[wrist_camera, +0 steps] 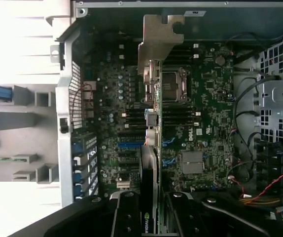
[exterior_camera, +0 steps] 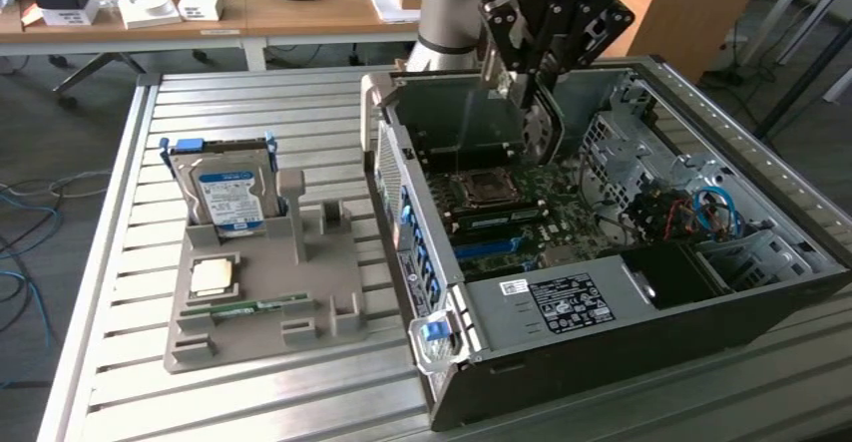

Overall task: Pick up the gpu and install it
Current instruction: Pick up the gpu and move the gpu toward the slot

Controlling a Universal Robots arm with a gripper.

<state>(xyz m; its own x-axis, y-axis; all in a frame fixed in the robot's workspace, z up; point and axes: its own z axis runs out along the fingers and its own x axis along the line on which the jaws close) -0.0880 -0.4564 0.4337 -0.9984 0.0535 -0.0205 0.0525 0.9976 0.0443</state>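
Edge-on gpu (wrist_camera: 149,168): its gripped end disappears inside the end effector (wrist_camera: 154,197) and past the frame edge. Slots on the motherboard (wrist_camera: 205,128) directly beneath it are hidden; board print is too small to read.

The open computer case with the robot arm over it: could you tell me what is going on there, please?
The arm's gripper is shut on the thin, flat black gpu, holding it edge-on over the green motherboard inside the open grey tower case. It does not look seated yet. On the grey holder at the exterior view's left, the silver hard drive and green memory stick sit untouched.
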